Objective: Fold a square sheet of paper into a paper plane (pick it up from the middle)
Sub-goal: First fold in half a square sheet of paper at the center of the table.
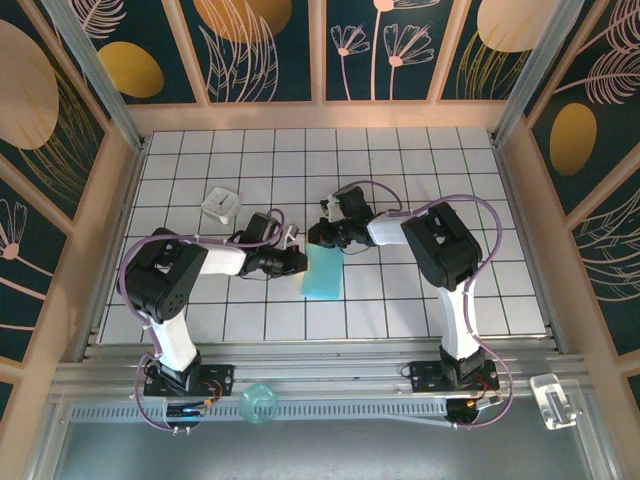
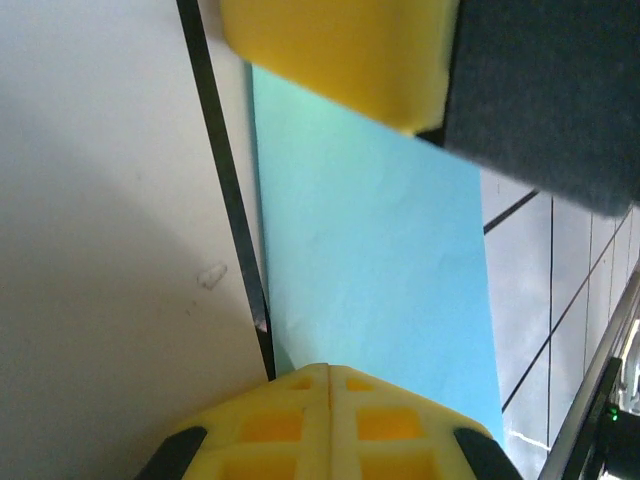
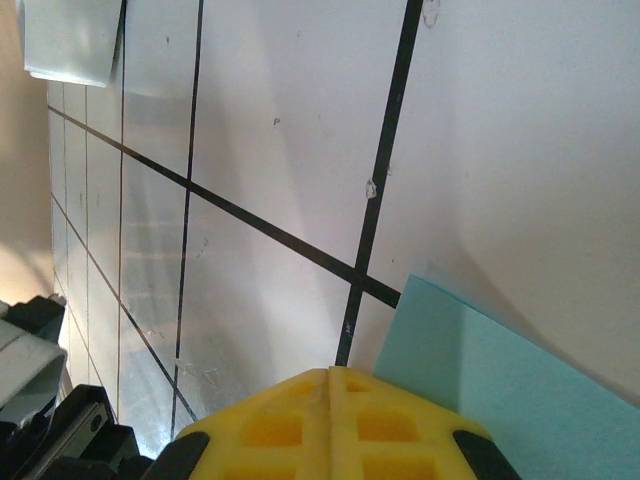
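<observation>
The square sheet of paper [image 1: 322, 273] lies flat on the tiled table as a narrow light-blue rectangle, apparently folded over. My left gripper [image 1: 297, 263] is shut, and its tips rest at the paper's left edge. In the left wrist view the yellow fingertips [image 2: 330, 368] meet over the near edge of the paper [image 2: 370, 250]. My right gripper [image 1: 316, 237] is also shut, low at the paper's far left corner. In the right wrist view its tips [image 3: 330, 372] sit beside a corner of the paper [image 3: 500, 390]. Nothing shows between either pair of fingers. The paper plane is out of view.
A small white clock [image 1: 220, 205] stands on the table behind and to the left of my left arm, and appears again as a white clock [image 3: 70, 40]. A teal round object [image 1: 258, 403] and a clear plastic piece [image 1: 553, 398] lie on the near rail. Wooden walls enclose the table.
</observation>
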Motion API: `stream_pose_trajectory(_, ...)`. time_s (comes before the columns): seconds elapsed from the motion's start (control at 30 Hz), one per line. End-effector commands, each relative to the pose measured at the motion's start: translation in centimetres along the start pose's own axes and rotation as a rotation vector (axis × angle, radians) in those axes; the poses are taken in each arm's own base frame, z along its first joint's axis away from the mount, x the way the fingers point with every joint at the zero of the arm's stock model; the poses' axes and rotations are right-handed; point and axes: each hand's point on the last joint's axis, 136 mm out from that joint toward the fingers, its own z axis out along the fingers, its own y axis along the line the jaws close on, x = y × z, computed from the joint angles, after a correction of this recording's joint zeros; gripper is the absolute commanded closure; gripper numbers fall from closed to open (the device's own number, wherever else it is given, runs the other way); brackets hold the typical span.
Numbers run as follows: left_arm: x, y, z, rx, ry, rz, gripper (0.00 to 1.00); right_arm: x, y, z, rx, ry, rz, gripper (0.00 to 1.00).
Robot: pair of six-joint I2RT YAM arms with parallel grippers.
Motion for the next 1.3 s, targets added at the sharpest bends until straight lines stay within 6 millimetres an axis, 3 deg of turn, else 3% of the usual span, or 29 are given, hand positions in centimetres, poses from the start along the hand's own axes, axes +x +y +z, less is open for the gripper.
stream_pose_trajectory(0.0, 5.8, 2.3, 0.0, -0.057, 0.170, -0.077, 1.00, 3.9, -7.0, 0.4, 0.228, 0.082, 0.109, 1.00)
stream_pose_trajectory(0.4, 9.6, 2.2, -0.6, -0.037, 0.235, -0.090, 1.00, 4.1, -7.2, 0.4, 0.240, 0.083, 0.113, 1.00)
stream_pose_trajectory(0.87, 12.1, 4.1, -1.6, -0.205, 0.313, -0.051, 1.00, 4.1, -7.4, 0.3, 0.249, 0.080, 0.115, 1.00)
stream_pose_trajectory(1.27, 13.6, 2.9, -2.8, -0.215, 0.368, 0.027, 1.00, 4.0, -7.5, 0.4, 0.256, 0.080, 0.114, 1.00)
